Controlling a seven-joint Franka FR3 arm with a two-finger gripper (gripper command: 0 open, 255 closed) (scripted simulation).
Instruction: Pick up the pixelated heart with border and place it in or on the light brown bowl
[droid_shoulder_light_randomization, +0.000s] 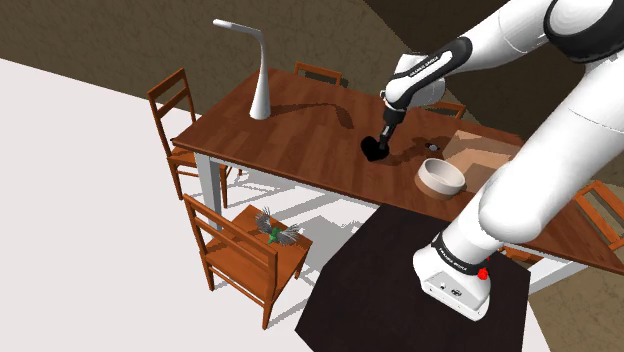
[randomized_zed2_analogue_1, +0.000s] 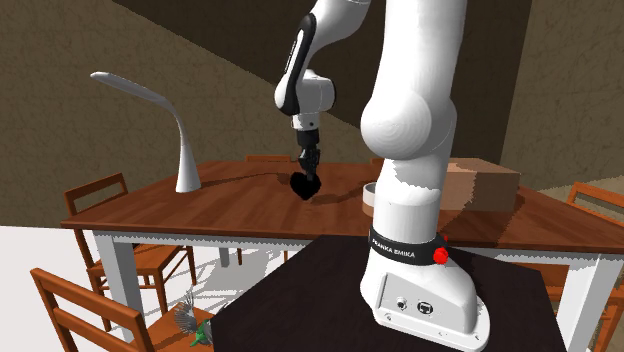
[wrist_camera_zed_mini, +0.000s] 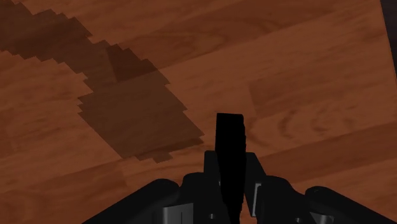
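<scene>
A black pixelated heart (droid_shoulder_light_randomization: 373, 150) hangs a little above the brown wooden table (droid_shoulder_light_randomization: 290, 140), with my gripper (droid_shoulder_light_randomization: 384, 133) shut on its top. From the second exterior view the heart (randomized_zed2_analogue_1: 305, 185) dangles below the gripper (randomized_zed2_analogue_1: 309, 163) over the table's middle. In the wrist view the heart (wrist_camera_zed_mini: 230, 143) shows edge-on as a thin black slab clasped in the gripper (wrist_camera_zed_mini: 231, 170), and its blocky shadow lies on the wood beneath. The light brown bowl (droid_shoulder_light_randomization: 441, 177) stands on the table toward the shoulder view's right of the heart, nearer the stand.
A cardboard box (droid_shoulder_light_randomization: 482, 150) sits just behind the bowl, with a small grey object (droid_shoulder_light_randomization: 433, 147) beside it. A white bent-neck lamp (droid_shoulder_light_randomization: 259, 75) stands at the table's far left end. Wooden chairs (droid_shoulder_light_randomization: 243, 255) ring the table; one holds a small green bird figure.
</scene>
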